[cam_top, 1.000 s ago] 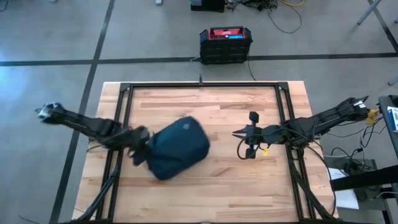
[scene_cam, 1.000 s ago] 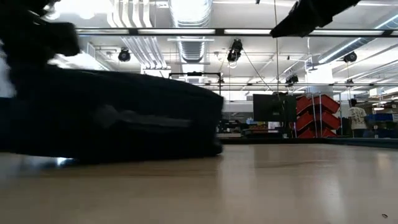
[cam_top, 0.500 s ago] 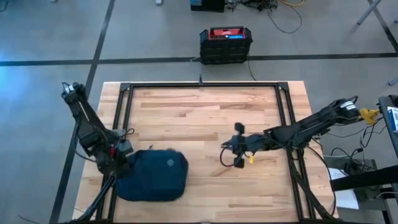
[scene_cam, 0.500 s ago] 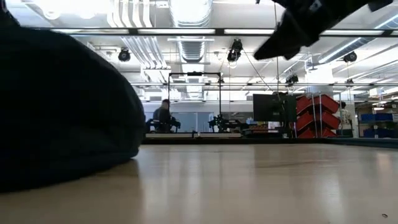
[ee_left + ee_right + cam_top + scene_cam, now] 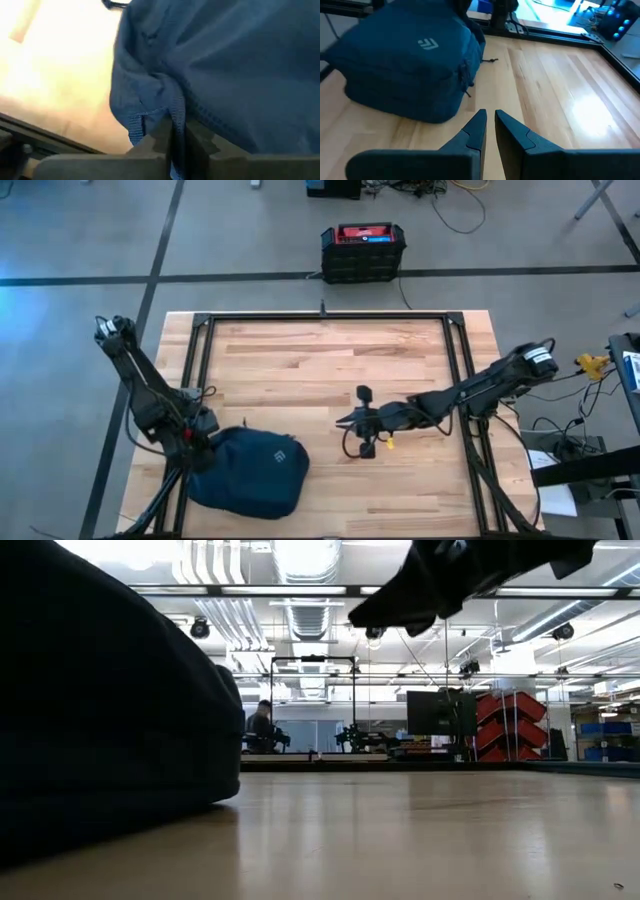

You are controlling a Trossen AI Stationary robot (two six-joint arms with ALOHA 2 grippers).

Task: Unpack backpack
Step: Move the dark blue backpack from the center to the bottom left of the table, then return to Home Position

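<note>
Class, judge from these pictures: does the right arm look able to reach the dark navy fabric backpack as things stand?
Probably yes. The right gripper hangs above bare wooden table, pointing at the dark navy fabric backpack, with nothing between them. The left gripper grips its far edge only.

Backpack (image 5: 248, 474) on table (image 5: 330, 360), near-left corner; left gripper (image 5: 197, 452) at its left edge; right gripper (image 5: 358, 430) to its right, apart.
</note>
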